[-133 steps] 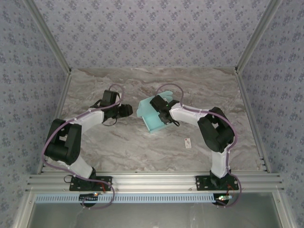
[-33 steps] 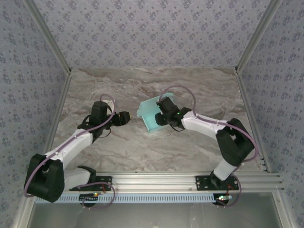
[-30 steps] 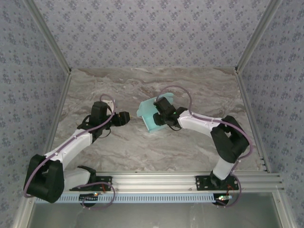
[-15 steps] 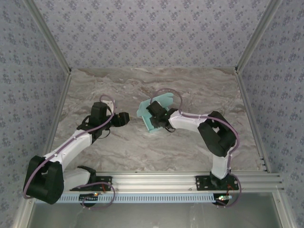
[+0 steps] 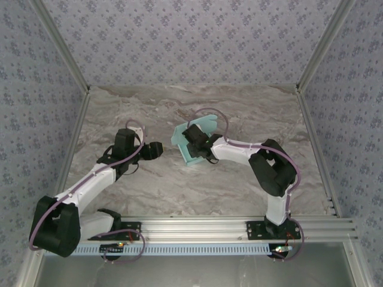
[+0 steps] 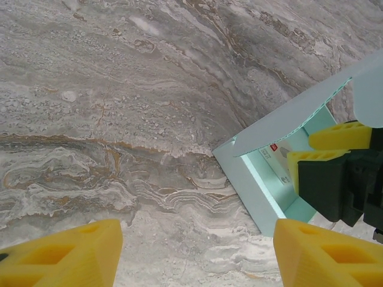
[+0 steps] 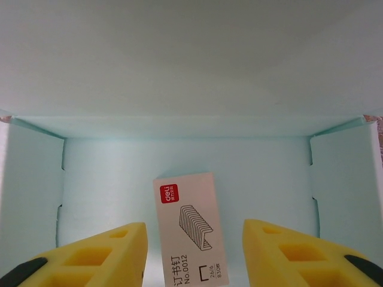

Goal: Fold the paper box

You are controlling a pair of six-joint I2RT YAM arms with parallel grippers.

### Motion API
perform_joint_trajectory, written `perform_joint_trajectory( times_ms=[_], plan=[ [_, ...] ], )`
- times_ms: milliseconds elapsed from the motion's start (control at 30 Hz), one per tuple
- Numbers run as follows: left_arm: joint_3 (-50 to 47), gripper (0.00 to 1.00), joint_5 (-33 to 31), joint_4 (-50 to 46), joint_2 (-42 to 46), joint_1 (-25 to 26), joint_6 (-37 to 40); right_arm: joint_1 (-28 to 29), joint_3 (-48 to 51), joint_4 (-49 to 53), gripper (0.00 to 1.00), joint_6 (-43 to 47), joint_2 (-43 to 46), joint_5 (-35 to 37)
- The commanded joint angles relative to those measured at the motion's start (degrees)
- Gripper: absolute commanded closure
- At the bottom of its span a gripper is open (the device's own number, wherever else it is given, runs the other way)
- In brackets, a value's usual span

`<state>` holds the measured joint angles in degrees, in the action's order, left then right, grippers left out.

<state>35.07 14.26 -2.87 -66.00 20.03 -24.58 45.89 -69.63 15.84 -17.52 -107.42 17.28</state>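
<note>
The paper box [image 5: 179, 141] is pale turquoise card, standing open in the middle of the marble table, with its lid flap [image 7: 179, 66] raised. My right gripper [image 5: 195, 143] reaches into it. Its yellow fingers [image 7: 102, 254] stand open on either side of a small white staple box [image 7: 188, 230], which lies on the paper box's floor with a gap on each side. My left gripper [image 5: 160, 148] hovers open over bare table just left of the paper box [image 6: 254, 173], with nothing between its fingertips [image 6: 66, 254]. The right gripper's fingers [image 6: 341, 136] show inside the box.
Aluminium rails [image 5: 191, 227] run along the near edge and both sides. Patterned walls enclose the table. Bare marble [image 5: 179, 191] stretches in front of the box and behind it.
The right wrist has shifted left and deeper into the paper box, and the elbow has folded in. The paper box has slid slightly left. The left arm has risen and shifted a little.
</note>
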Motion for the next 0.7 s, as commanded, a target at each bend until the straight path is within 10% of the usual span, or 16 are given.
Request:
perform_joint_trajectory(
  times_ms=[0,433,667],
  plan=[
    [-0.44,0.32,-0.33,-0.47,1.75,0.27,1.02,0.64,0.30,2.12,0.51,-0.66,3.65,1.33],
    [-2.02,0.32,-8.17,1.60,5.15,5.35,3.66,-1.42,8.22,2.40,0.38,10.93,25.17,0.77],
    [-2.32,0.32,-8.83,5.87,4.49,8.09,6.44,-15.22,6.35,1.16,0.30,19.97,27.44,-17.22]
  ],
)
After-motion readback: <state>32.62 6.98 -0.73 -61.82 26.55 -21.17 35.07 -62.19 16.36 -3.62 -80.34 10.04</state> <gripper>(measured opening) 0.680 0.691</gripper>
